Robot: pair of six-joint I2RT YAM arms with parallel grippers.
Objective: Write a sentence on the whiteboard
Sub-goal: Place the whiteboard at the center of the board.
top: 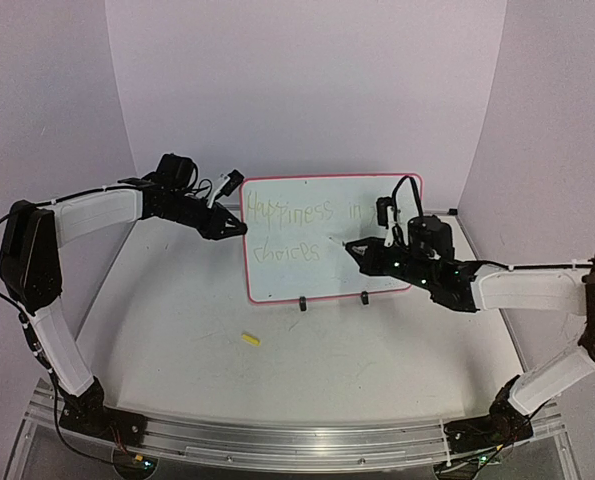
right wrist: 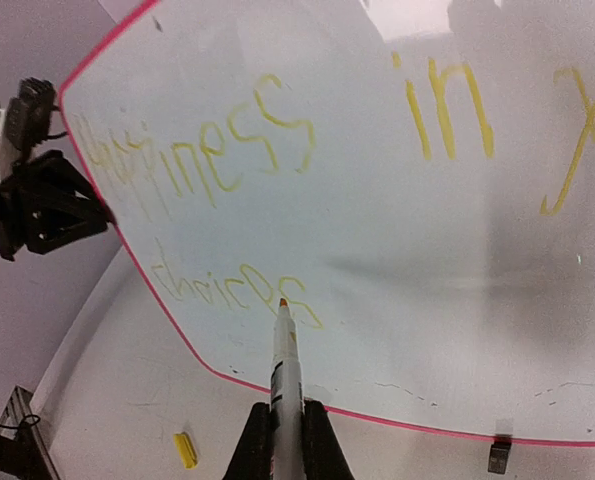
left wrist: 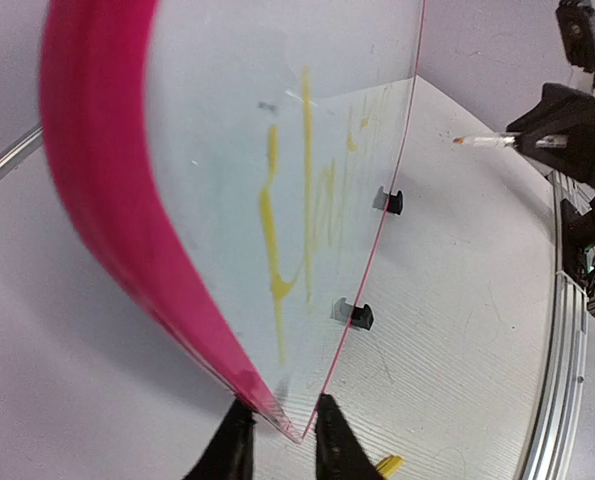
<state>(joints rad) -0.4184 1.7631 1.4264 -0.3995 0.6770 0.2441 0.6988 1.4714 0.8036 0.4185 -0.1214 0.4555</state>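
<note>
**While one hand straddles the board's edge, the other holds a marker near the last word**

Where it stands upright on two small black clip feet (top: 302, 304) toward the back middle of the worktop (top: 177, 330), the whiteboard (top: 307, 280) shows as a smooth, glossy white rectangle. It has rounded corners and a thin red-pink rim. In the left wrist view the rim looks thick and curved because it is so near the lens. The worktop is pale and finely ribbed. A small yellow piece (top: 250, 339) lies on it in front of the board, well apart from both arms.

The sentence (top: 289, 212) runs in thin, faint yellow-green strokes. "Happiness in" and a letter beyond sit on the upper line, and "choices" sits below at the left.

The left hand (left wrist: 282, 420) sits at the board's left edge, with one dark finger close against each face of the board. Whether they press it or merely flank it, I cannot tell.

The right hand (right wrist: 285, 415) is closed around a slim white marker (right wrist: 285, 365). The marker's orange tip sits to the right of and above the final letter of "choices"; the wrist view does not show whether it touches the board.
</note>
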